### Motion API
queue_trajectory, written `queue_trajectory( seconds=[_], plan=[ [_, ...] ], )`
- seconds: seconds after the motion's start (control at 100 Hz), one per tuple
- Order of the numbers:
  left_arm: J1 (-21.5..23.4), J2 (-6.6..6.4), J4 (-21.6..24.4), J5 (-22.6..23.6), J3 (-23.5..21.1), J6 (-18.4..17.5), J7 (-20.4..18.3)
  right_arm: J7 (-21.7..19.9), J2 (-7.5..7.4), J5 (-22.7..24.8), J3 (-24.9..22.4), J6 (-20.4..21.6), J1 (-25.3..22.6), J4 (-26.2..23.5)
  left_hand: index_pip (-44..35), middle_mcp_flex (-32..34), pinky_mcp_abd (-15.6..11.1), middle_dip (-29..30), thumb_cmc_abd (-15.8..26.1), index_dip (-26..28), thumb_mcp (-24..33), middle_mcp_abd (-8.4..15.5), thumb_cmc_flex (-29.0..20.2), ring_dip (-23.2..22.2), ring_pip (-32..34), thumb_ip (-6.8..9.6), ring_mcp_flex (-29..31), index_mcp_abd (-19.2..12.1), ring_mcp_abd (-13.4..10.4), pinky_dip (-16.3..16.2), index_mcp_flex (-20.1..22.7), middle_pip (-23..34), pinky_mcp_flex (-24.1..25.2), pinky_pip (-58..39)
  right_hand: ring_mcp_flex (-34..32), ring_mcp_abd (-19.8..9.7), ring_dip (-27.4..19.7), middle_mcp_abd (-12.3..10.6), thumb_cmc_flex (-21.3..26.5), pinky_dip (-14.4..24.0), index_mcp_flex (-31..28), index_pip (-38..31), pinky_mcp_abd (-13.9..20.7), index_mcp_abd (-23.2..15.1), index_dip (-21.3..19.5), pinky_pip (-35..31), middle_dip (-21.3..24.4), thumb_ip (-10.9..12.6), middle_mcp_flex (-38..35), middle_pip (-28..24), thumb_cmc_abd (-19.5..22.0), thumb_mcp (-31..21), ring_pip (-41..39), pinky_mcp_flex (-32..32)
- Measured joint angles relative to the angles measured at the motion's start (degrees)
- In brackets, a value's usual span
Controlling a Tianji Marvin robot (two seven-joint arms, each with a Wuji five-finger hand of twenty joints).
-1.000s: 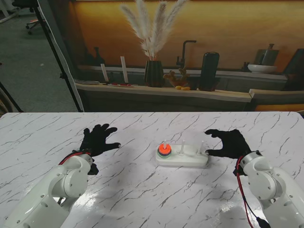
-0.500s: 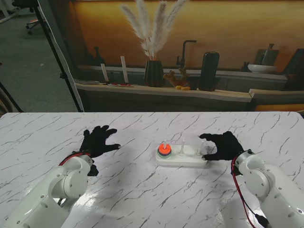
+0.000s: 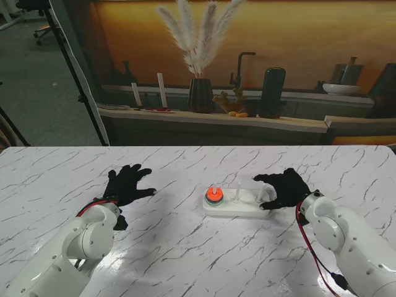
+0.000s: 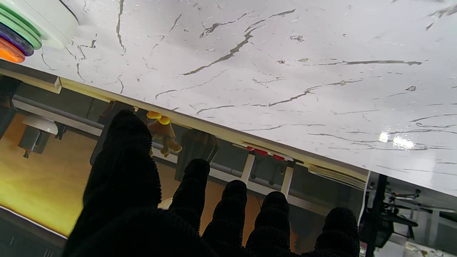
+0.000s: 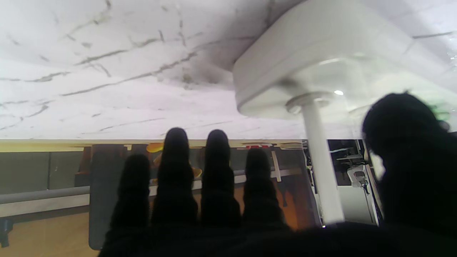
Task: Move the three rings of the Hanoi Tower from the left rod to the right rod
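The white Hanoi base (image 3: pixel 238 209) lies mid-table with three thin white rods. On the left rod sits a stack of rings (image 3: pixel 214 196): orange on top, purple and green beneath; their edge also shows in the left wrist view (image 4: pixel 14 39). My right hand (image 3: pixel 286 188), black-gloved, hovers at the base's right end with fingers spread and thumb near the right rod (image 5: pixel 319 160), holding nothing. The base (image 5: pixel 314 53) fills the upper right of the right wrist view. My left hand (image 3: pixel 127 184) hovers open above the table, well left of the base, its fingers (image 4: pixel 192 192) apart.
The marble table (image 3: pixel 185 260) stretches wide on all sides of the base. Beyond its far edge stands a counter with a vase of pampas grass (image 3: pixel 200 93), a black faucet (image 3: pixel 241 68) and a dark speaker (image 3: pixel 272 93).
My right hand has slid left toward the base, from clear of its right end to over the right rod. The left hand and the rings have not moved.
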State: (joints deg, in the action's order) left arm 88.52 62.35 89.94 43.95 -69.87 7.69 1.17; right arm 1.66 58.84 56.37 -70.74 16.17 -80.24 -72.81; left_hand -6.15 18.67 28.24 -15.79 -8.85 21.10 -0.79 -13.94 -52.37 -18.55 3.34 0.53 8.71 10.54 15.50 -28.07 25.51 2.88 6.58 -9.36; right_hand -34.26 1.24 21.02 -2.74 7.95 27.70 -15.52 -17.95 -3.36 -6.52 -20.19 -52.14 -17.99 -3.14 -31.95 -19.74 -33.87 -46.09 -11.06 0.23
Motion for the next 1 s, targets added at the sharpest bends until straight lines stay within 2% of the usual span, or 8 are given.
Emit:
queue_trajectory(
  seconds=[0.28,0.56,1.0],
  plan=[
    [0.2,0.0,0.0,0.0,-0.2,0.0,-0.1,0.8,-0.5,2.9,3.4,-0.4,1.9,1.4,0.0,0.0,0.0,0.0,0.0,0.0,0.0,0.0,0.0,0.0,0.0,0.0,0.0,0.0,0.0,0.0,0.0,0.0,0.0,0.0,0.0,0.0,0.0,-0.2,0.1,0.1,1.9,0.1,0.0,0.0,0.6,0.0,-0.3,0.0,0.7,-0.6,-0.6,0.1,0.0,0.0],
    [0.3,-0.01,0.1,0.0,-0.3,0.1,-0.3,0.9,-0.65,5.0,4.1,-1.3,2.1,1.4,0.0,0.0,0.0,0.0,0.0,0.0,0.0,-0.1,0.0,0.0,0.0,0.0,0.0,0.0,0.0,0.0,0.0,0.0,0.0,0.0,0.0,-0.1,0.0,-0.2,-0.5,0.5,1.9,0.1,0.0,0.0,0.6,0.0,-0.3,0.0,0.7,-0.6,-0.9,0.4,0.0,0.0],
    [0.3,0.01,0.0,-0.6,-0.3,0.1,-0.2,2.1,-1.23,6.5,7.3,-1.7,3.8,1.5,0.0,0.0,0.0,0.0,0.0,0.0,0.0,-0.1,0.0,0.0,0.0,0.0,0.0,0.0,0.0,0.0,0.0,0.0,0.0,0.0,0.0,-0.2,0.0,-0.2,1.7,0.6,0.8,-3.7,0.0,0.0,0.6,-0.2,-0.3,0.0,0.7,-1.5,-4.9,0.6,-0.6,1.1]
  ],
)
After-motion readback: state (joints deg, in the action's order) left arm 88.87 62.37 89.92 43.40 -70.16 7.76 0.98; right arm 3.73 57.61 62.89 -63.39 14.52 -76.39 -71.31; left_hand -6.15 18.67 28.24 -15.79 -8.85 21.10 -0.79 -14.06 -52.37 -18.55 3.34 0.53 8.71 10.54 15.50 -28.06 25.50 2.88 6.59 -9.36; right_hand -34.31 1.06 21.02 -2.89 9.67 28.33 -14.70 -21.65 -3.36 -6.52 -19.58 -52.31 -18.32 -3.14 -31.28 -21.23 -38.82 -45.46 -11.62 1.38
